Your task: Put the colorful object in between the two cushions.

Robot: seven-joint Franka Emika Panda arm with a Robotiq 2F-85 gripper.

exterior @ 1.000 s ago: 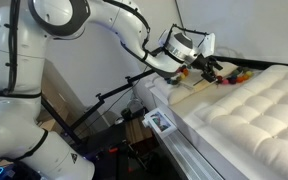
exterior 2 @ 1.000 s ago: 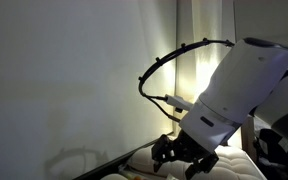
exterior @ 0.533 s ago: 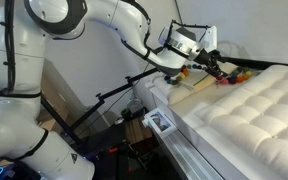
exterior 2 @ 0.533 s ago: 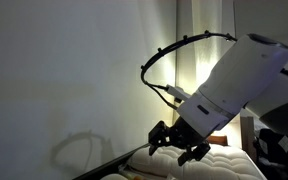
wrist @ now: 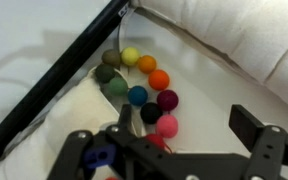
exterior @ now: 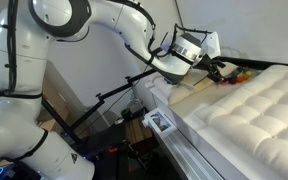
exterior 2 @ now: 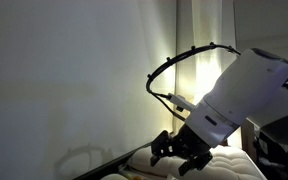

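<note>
The colorful object [wrist: 144,88] is a string of round beads, curled in a loop on the pale surface in the wrist view; a bit of it shows in an exterior view [exterior: 242,73]. It lies between the white quilted cushion [wrist: 246,40] and the flat cream pillow [wrist: 39,140]. My gripper [wrist: 184,125] is open just above it. The left finger [wrist: 124,118] is beside the black and pink beads and the right finger [wrist: 250,124] stands apart over bare fabric. In both exterior views the gripper [exterior: 216,68] [exterior 2: 179,155] hovers at the cushions' far end.
A black bar [wrist: 64,70] runs diagonally past the beads along the bed's edge. The quilted cushion [exterior: 254,110] fills the bed top, with the flat pillow [exterior: 196,93] beside it. A black stand [exterior: 114,95] and a small box [exterior: 160,122] sit below the arm.
The arm has shifted slightly toward the far end of the cushions and the gripper has stayed at about the same height. The jaws stay open.
</note>
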